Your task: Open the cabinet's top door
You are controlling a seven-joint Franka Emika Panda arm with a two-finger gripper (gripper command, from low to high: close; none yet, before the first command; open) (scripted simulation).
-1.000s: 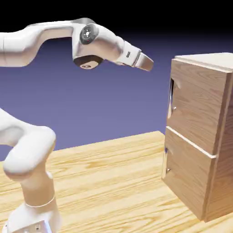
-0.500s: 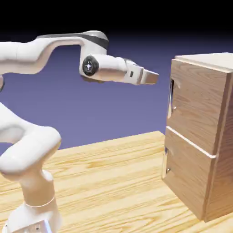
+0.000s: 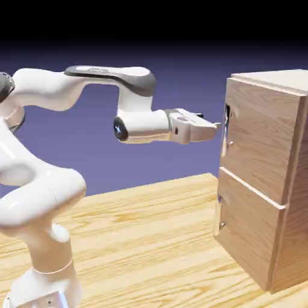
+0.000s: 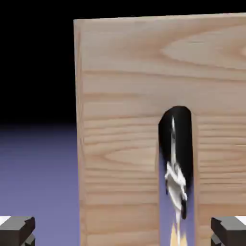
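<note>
The light-wood cabinet stands at the exterior view's right. Its top door is shut, with a thin silver handle along its left edge. My gripper reaches level toward that handle and stops just short of it, touching nothing. In the hand view the top door fills most of the picture and the shiny handle runs upright right of centre. The gripper is open: its grey fingertips sit far apart at the bottom corners with nothing between them.
The matching lower door is shut, with its own small handle. The cabinet rests on a pale wooden table. The arm's base rises at the lower left.
The hand has come down and moved right, from above and left of the cabinet to handle height just before the top door. The jaws stayed open.
</note>
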